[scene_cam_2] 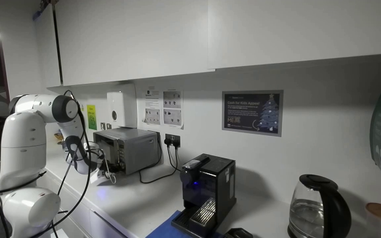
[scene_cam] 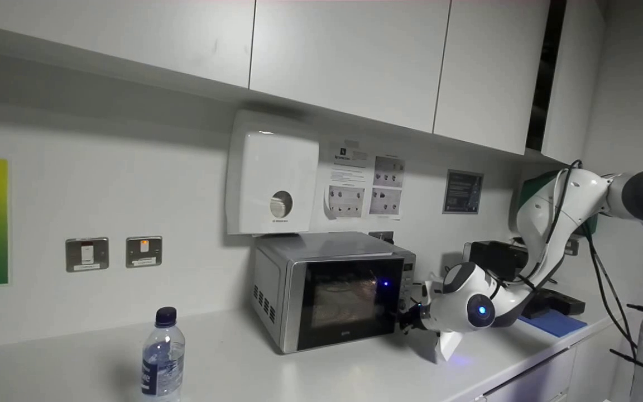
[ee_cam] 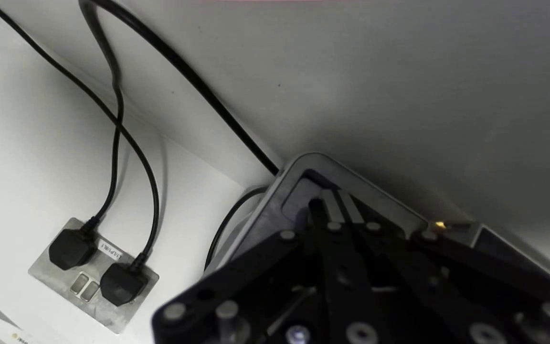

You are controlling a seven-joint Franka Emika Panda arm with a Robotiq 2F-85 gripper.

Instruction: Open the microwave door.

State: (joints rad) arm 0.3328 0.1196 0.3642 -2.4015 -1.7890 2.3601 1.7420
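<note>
The silver microwave (scene_cam: 321,245) stands on the counter against the wall; its side and top also show in an exterior view (scene_cam_2: 139,148). The microwave door (scene_cam: 349,307) has dark glass, and the inside glows warmly behind it. A warm light shows beside a silver-framed dark panel (ee_cam: 509,258) in the wrist view; how far the door is open, if at all, I cannot tell. My gripper (ee_cam: 342,193) is shut, fingers together with nothing visible between them. It is in front of the control panel (ee_cam: 299,200), near the door's opening edge (scene_cam: 401,296). Contact is unclear.
A water bottle (scene_cam: 163,357) stands on the counter left of the microwave. A black coffee machine (scene_cam_2: 210,188) on a blue mat and a glass kettle (scene_cam_2: 309,208) stand on the other side. Cables (scene_cam_2: 159,180) run to a wall socket (ee_cam: 93,277). Cabinets (scene_cam: 349,56) hang above.
</note>
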